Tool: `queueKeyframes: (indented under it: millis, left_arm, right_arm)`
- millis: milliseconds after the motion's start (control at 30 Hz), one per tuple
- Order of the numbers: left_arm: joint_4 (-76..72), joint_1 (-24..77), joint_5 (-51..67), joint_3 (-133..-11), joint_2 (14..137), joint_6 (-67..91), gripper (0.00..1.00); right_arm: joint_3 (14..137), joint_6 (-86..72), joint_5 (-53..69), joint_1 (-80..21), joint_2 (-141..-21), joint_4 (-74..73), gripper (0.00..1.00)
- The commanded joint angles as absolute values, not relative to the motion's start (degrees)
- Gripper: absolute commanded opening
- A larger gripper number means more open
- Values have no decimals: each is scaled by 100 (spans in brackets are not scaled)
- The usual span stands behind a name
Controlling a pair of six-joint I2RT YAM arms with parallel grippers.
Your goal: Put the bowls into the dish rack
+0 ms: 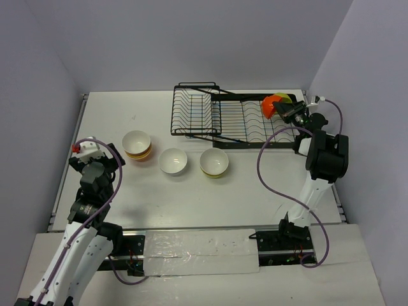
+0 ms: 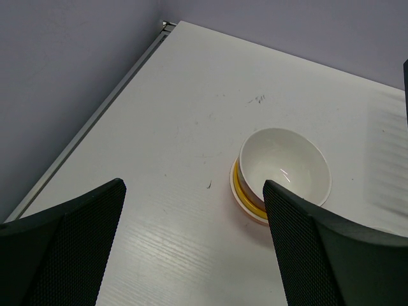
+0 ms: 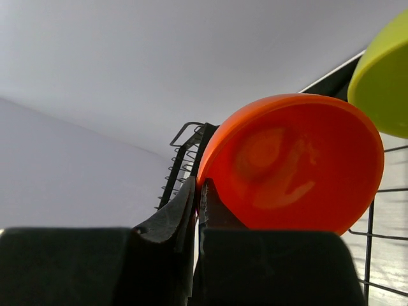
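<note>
Right gripper (image 3: pixel 199 191) was clenched, jaws almost together, and we read it as pinching the rim of the orange bowl (image 3: pixel 299 159), whose edge ran down into the slit between the fingers. That bowl stood on edge, open side toward the wrist camera, over the right end of the dish rack (image 1: pixel 223 124). We could not tell whether it was already seated between prongs. Just beside it, further right, a lime-green bowl (image 3: pixel 382 76) was also up on edge at the rack's end.

Out on the table (image 1: pixel 255 191), more bowls sat upright in a loose row in front of the rack: a white bowl stacked on yellow and orange ones (image 1: pixel 137 145), a lone white bowl (image 1: pixel 173 160) and a white bowl stacked on a yellow-green one (image 1: pixel 214 162).

Left gripper (image 2: pixel 191 191) hung released, jaws wide, holding nothing. The stack with the yellow and orange bowls was ahead of it and off to its right, apart from both fingers.

Handling, as we judged it: the bowls looked small, light and rigid, with a glossy glaze, so slippery and chippable against wire. The wall is thin, so the best hold is a rim pinch, one finger inside and one outside, squeezed firmly enough that the bowl would not swivel when tipped on edge.
</note>
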State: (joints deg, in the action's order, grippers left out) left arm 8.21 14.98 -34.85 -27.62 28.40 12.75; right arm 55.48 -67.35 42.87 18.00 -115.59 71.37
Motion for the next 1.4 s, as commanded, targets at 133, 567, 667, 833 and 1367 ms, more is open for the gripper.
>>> queueKeyframes:
  millis: [133, 567, 667, 833, 1367]
  left_arm:
    - [738, 1512, -3568, -2874, 2795, 1195, 94]
    - [721, 1512, -3577, -2839, 2637, 1143, 94]
    - [703, 1512, -3577, -2839, 2628, 1125, 94]
    - [694, 1512, -3533, -2830, 2593, 1116, 94]
    - [747, 1512, -3525, -2839, 2487, 1134, 94]
  right_arm:
    - [5511, -6969, 4210, 1907, -11768, 8024, 0]
    - [5423, -7110, 4026, 1995, -11953, 8138, 0]
    - [5423, -7145, 3990, 2004, -11997, 8165, 0]
    - [5431, -7251, 3946, 2004, -12085, 8262, 0]
    - [5634, -7374, 3648, 2004, -12278, 8235, 0]
